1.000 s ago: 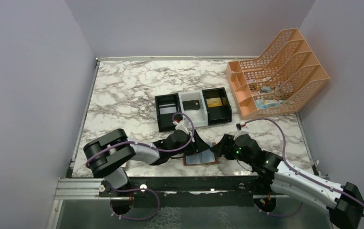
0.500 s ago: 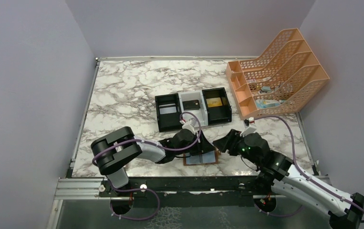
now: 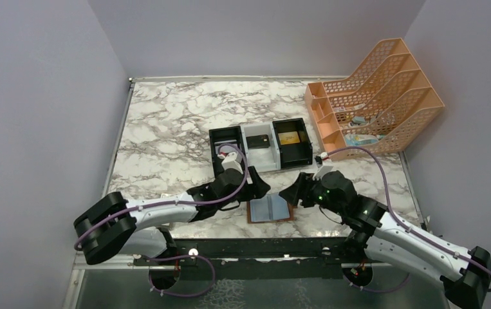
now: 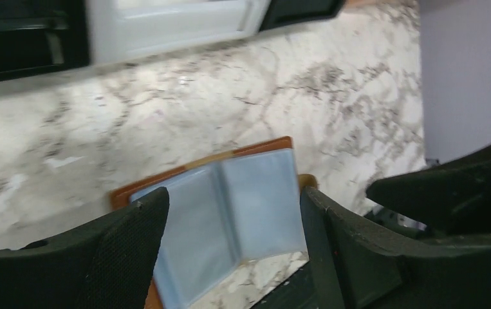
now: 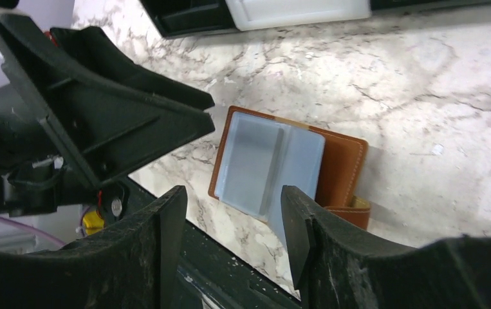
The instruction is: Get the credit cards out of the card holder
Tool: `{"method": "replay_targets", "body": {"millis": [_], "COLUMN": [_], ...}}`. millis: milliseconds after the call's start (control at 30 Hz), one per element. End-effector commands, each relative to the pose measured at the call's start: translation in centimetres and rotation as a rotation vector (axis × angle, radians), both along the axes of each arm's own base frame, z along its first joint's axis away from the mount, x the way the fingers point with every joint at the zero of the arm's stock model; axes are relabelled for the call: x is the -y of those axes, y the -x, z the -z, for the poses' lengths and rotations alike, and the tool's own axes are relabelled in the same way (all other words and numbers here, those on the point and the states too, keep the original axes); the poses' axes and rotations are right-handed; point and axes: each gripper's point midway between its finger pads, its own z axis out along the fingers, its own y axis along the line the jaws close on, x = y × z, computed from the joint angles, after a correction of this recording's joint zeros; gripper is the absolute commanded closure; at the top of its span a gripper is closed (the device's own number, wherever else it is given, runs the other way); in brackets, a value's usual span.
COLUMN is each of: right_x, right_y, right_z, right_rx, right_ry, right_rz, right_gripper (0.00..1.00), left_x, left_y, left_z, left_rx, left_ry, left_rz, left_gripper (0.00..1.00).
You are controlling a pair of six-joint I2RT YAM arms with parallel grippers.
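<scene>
The card holder (image 3: 269,209) lies open and flat near the table's front edge, its pale blue pockets (image 4: 230,212) facing up and brown leather (image 5: 342,164) showing at the side. I cannot tell whether any credit cards sit inside the pockets. My left gripper (image 3: 260,189) hovers open just left of and behind the holder, with nothing between its fingers (image 4: 130,248). From the right, my right gripper (image 3: 289,194) faces the holder, also open and empty, its fingers (image 5: 300,232) apart from the pockets. A pale card (image 3: 225,138) lies in the tray's left compartment.
The black-and-white three-compartment tray (image 3: 265,159) stands just behind both grippers, with a gold-yellow card (image 3: 287,138) in its right compartment. An orange file rack (image 3: 378,96) stands at the back right. The black rail (image 3: 262,248) runs along the front edge close to the holder.
My left gripper has drawn back from the holder toward the tray and opened wider, its arm swinging out to the left. The pocket leaf has dropped flat. The right gripper has moved upward.
</scene>
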Motion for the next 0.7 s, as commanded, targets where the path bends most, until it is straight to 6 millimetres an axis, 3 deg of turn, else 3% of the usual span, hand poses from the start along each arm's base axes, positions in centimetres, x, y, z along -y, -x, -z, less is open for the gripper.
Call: {"method": "replay_targets", "body": {"millis": [0,167,367,533,667], "right_x": [-2.9,-4.2,-5.3,-6.1,-6.3], "right_y": [0.1,-0.1,-1.0,-0.9,-1.8], "right_z": [-2.8,-1.1,1.4,4.1,4.7], "right_rx": [0.072,0.025,0.010,-0.029,-0.030], "right_ry": [-0.048,0.009,0.245,0.404,0.470], "right_rz": [-0.146,-0.197,-0.147,-0.088,-0.063], "right_gripper": [0.45,0.46,0.46,0.46,0.46], "left_x": [-5.7,-10.0,-13.5,-13.7,-13.9], "left_y": [-1.3,-1.3,-1.3,-1.2,-1.1], "left_z": [1.6,1.9,2.7,1.8,2.0], "left_rx": [0.015,0.016,-0.019,0.008,0.007], "left_ry": [-0.215,-0.229,-0.225,-0.167,-0.166], "left_rz": [-0.142,-0.238,-0.303,-0.309,-0.315], "left_gripper": [0.19,0.01,0.01,0.01,0.01]}}
